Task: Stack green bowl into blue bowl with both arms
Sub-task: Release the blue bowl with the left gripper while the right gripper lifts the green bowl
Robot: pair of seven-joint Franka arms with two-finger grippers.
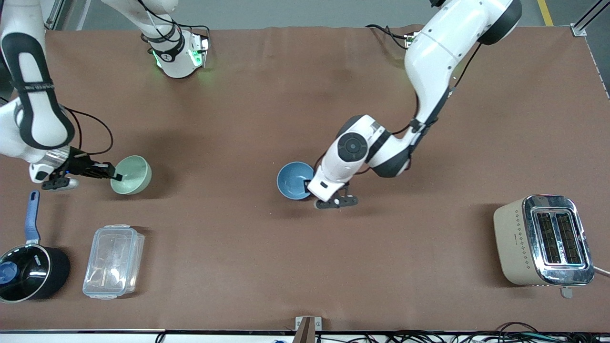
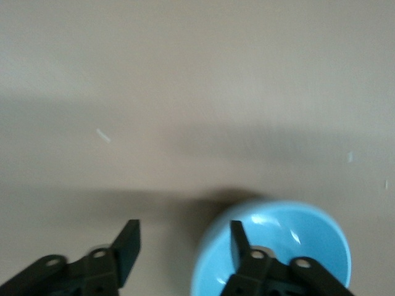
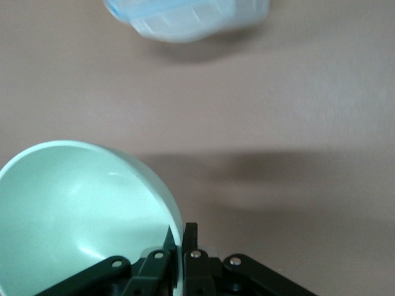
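The pale green bowl [image 1: 132, 174] is toward the right arm's end of the table, tilted on its side. My right gripper [image 1: 116, 176] is shut on its rim, one finger inside and one outside, as the right wrist view [image 3: 179, 237] shows beside the bowl [image 3: 74, 209]. The blue bowl [image 1: 293, 180] sits upright near the table's middle. My left gripper [image 1: 310, 186] is open at its rim. In the left wrist view [image 2: 184, 237] one finger is inside the blue bowl [image 2: 278, 246] and the other is outside, with the rim between them.
A clear plastic container [image 1: 113, 261] and a black saucepan with a blue handle [image 1: 28, 271] stand nearer the front camera than the green bowl. A beige toaster [image 1: 543, 240] stands at the left arm's end. The container also shows in the right wrist view [image 3: 185, 18].
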